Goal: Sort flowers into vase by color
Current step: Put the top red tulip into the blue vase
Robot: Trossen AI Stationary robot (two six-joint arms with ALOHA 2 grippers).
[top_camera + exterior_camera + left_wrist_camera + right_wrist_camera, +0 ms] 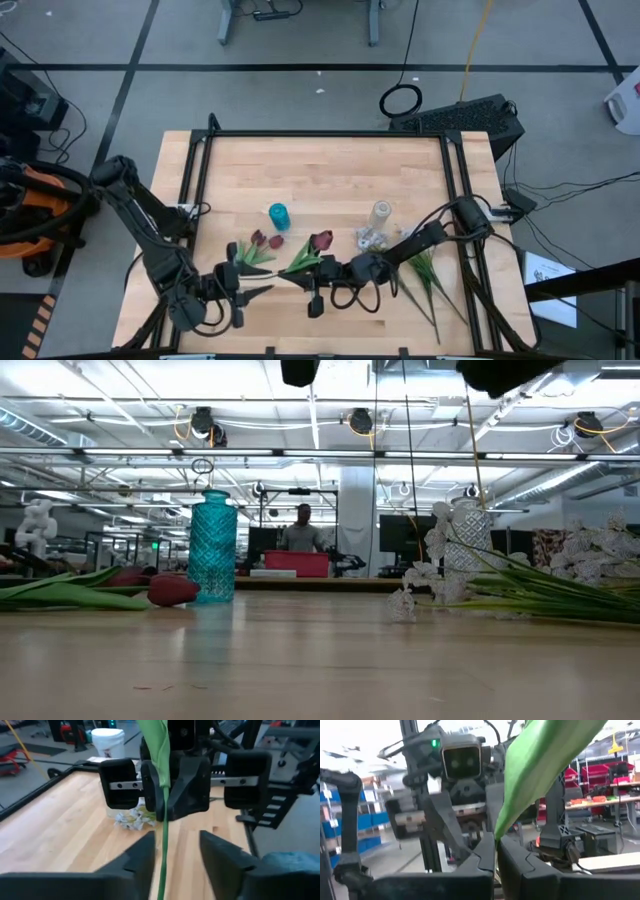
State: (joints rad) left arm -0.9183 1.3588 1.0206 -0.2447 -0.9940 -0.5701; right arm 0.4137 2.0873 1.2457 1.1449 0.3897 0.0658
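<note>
My right gripper [312, 280] is up in the air near the table's near edge, shut on a red tulip [320, 240] with green leaves [300, 262]. My left gripper [175, 857] faces it, open. Its fingers stand on either side of the tulip's thin stem [163, 835], and I see no touch. A teal vase [278, 214] and a clear vase [381, 212] stand upright mid-table. More red tulips [262, 245] lie by the teal vase. White sprays [368, 238] lean at the clear vase. My right gripper pinches the tulip between its two shut fingers where stem and leaf meet [496, 839]. The fingers come level from the table's right and lie across the stem. The flower is lifted clear of the table, and its long stem [164, 795] reaches out toward my left gripper.
Green-stemmed flowers [425, 280] lie on the table's right part, under my right arm. In the low view white blossoms [590, 560] spread low at the right and tulips [170, 590] at the left. Black rails [320, 134] frame the table. A person [303, 530] stands far behind.
</note>
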